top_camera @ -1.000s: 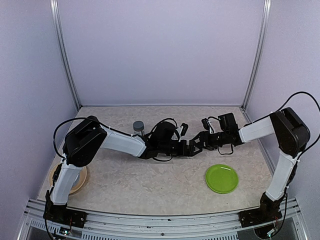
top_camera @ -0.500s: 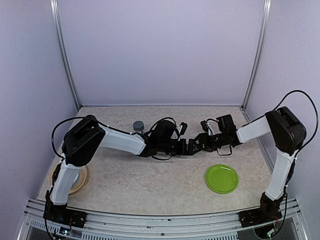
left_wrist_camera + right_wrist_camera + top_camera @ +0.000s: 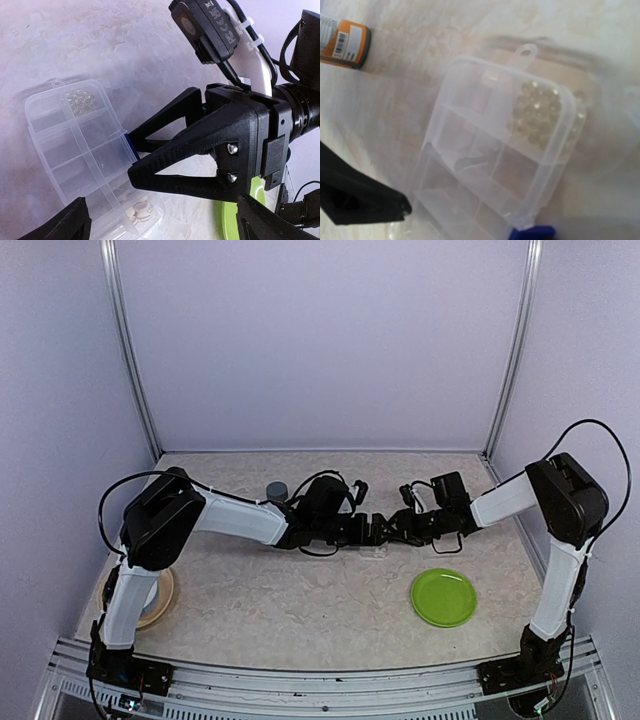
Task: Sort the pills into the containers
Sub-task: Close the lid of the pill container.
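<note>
At the surface's back, from above, the bottle stands beside the left arm. Left wrist view: the left gripper gapes wide; the right gripper, jaws apart, straddles the pill box's latch. Right wrist view: bottle near box.

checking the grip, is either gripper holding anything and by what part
Nothing held yet: left gripper open and empty; right gripper has its jaws apart either side of the pill box's blue latch.
</note>
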Available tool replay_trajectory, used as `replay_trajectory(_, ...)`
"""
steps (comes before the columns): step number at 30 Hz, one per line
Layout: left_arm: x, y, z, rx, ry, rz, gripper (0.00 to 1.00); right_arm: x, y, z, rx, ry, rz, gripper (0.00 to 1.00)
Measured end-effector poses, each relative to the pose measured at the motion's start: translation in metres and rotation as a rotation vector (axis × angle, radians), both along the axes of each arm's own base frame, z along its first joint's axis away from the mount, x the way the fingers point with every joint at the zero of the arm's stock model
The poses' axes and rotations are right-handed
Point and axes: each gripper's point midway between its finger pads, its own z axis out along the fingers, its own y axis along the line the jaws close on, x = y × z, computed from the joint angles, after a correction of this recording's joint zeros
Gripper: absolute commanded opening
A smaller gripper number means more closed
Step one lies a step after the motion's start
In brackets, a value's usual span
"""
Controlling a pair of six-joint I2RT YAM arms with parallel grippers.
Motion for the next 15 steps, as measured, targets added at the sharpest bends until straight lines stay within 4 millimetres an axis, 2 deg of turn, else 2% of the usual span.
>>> replay_trajectory(12, 0.01, 0.008, -0.003, 0.034, -0.029, 0.05, 0.99, 0.0, 0.002, -0.002, -0.002, -0.002, 0.0, 0.48)
replay_trajectory(15, 0.013, 0.016, -0.013, 0.072, -0.015, 0.072, 0.99, 0.0, 0.003, -0.002, -0.002, -0.001, 0.002, 0.48)
